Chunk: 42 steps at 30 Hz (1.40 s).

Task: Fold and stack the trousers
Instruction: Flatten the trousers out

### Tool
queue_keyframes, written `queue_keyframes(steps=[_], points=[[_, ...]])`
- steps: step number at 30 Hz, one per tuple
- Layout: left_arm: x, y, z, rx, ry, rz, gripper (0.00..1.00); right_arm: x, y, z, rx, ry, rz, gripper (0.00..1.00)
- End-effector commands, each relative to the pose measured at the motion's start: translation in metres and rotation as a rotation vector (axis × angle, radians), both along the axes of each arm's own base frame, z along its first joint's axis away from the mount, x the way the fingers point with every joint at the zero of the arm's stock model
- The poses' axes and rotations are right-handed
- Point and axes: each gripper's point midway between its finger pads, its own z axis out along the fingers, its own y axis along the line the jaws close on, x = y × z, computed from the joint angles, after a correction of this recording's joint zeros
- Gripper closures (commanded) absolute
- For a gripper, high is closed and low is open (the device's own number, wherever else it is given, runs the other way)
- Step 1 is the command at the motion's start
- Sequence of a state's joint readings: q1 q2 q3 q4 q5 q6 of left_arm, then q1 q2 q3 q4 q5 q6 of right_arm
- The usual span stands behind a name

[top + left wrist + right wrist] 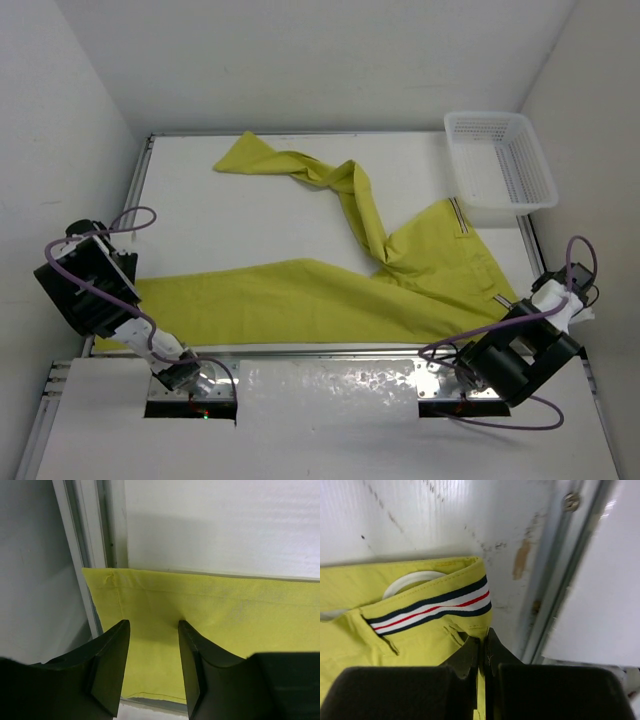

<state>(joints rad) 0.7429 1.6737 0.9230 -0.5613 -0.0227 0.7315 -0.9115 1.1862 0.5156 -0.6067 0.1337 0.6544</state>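
The mustard-yellow trousers lie spread on the white table. One leg runs left along the front edge, and the other runs twisted toward the back left. The waist lies at the right. My left gripper is open, its fingers standing over the leg's hem at the front left corner. In the top view those fingers are hidden under the left arm. My right gripper is shut on the trousers' waist corner just below the white, dark-striped trim. It shows in the top view at the table's right front.
A white mesh basket stands at the back right corner. Metal rails border the table at the left and the right. White walls enclose the table on three sides.
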Motion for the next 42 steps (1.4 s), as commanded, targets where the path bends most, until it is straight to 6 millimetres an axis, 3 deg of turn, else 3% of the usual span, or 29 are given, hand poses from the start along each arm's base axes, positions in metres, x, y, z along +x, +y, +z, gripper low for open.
queue_keyframes(steps=[1,6,8,10,11,13,16,17,20,21,23,24,25,27,28,29,30,31,32,33,34,35,36,37,38,39,40,41,42], points=[[0.036,-0.004,-0.008,-0.001,-0.097,-0.032,0.58,-0.014,-0.039,0.038,-0.152,0.101,-0.074,1.0],[0.046,-0.007,-0.014,0.009,-0.092,-0.051,0.58,-0.019,-0.046,0.048,-0.183,0.132,-0.093,1.0],[0.043,-0.006,-0.015,0.011,-0.075,-0.046,0.58,-0.023,-0.043,0.045,-0.181,0.141,-0.088,0.91],[0.04,-0.007,-0.014,0.009,-0.068,-0.054,0.58,-0.024,-0.04,0.041,-0.169,0.142,-0.077,0.71],[0.037,-0.011,-0.013,-0.005,-0.06,-0.061,0.57,-0.024,-0.038,0.041,-0.169,0.138,-0.078,0.46],[0.04,-0.018,-0.001,-0.044,-0.079,-0.068,0.52,-0.021,-0.038,0.044,-0.169,0.116,-0.088,0.23],[0.065,-0.026,0.035,-0.112,-0.173,-0.069,0.5,-0.007,-0.043,0.062,-0.196,0.08,-0.072,0.19],[0.085,-0.019,0.061,-0.101,-0.242,-0.078,0.49,-0.002,-0.045,0.069,-0.213,0.07,-0.057,0.19],[0.127,-0.033,0.11,-0.119,-0.35,-0.144,0.49,0.034,-0.051,0.113,-0.32,-0.011,0.072,0.23],[0.144,-0.049,0.119,-0.114,-0.363,-0.202,0.49,0.055,-0.055,0.141,-0.387,-0.07,0.127,0.25],[0.174,-0.056,0.137,-0.077,-0.4,-0.244,0.48,0.12,-0.033,0.184,-0.524,-0.257,0.391,0.3],[0.188,-0.069,0.14,-0.083,-0.411,-0.258,0.48,0.14,-0.014,0.213,-0.585,-0.391,0.487,0.32],[0.205,-0.077,0.142,-0.1,-0.41,-0.258,0.48,0.182,0.03,0.247,-0.625,-0.608,0.712,0.34],[0.216,-0.087,0.143,-0.142,-0.404,-0.252,0.49,0.209,0.078,0.272,-0.633,-0.751,0.899,0.34],[0.221,-0.096,0.136,-0.195,-0.392,-0.252,0.5,0.223,0.129,0.28,-0.621,-0.812,1.093,0.34],[0.227,-0.099,0.141,-0.211,-0.408,-0.241,0.5,0.23,0.156,0.285,-0.626,-0.829,1.206,0.34],[0.229,-0.106,0.14,-0.225,-0.404,-0.249,0.5,0.238,0.18,0.305,-0.657,-0.855,1.288,0.33],[0.229,-0.108,0.138,-0.223,-0.392,-0.249,0.5,0.251,0.228,0.286,-0.643,-0.797,1.478,0.3],[0.228,-0.111,0.135,-0.217,-0.38,-0.253,0.5,0.257,0.244,0.274,-0.634,-0.732,1.553,0.25],[0.227,-0.114,0.134,-0.202,-0.365,-0.265,0.5,0.281,0.272,0.259,-0.597,-0.671,1.647,0.18],[0.225,-0.114,0.133,-0.198,-0.357,-0.267,0.5,0.286,0.282,0.241,-0.538,-0.583,1.7,0.09],[0.224,-0.114,0.134,-0.194,-0.354,-0.27,0.5,0.306,0.296,0.263,-0.543,-0.614,1.711,0.02],[0.221,-0.115,0.134,-0.193,-0.349,-0.268,0.5,0.317,0.307,0.25,-0.513,-0.574,1.737,0.01],[0.216,-0.114,0.134,-0.184,-0.342,-0.265,0.5,0.336,0.316,0.208,-0.453,-0.477,1.764,0.01],[0.212,-0.114,0.132,-0.18,-0.336,-0.264,0.5,0.345,0.321,0.193,-0.426,-0.448,1.766,0.01],[0.21,-0.114,0.131,-0.177,-0.333,-0.262,0.5,0.365,0.325,0.201,-0.449,-0.456,1.739,0.01],[0.202,-0.117,0.128,-0.183,-0.322,-0.259,0.5,0.378,0.329,0.157,-0.4,-0.358,1.744,0.01],[0.199,-0.118,0.125,-0.184,-0.312,-0.258,0.5,0.394,0.333,0.168,-0.416,-0.36,1.731,0.01],[0.196,-0.118,0.124,-0.185,-0.311,-0.258,0.5,0.403,0.329,0.158,-0.432,-0.313,1.715,0.01]])
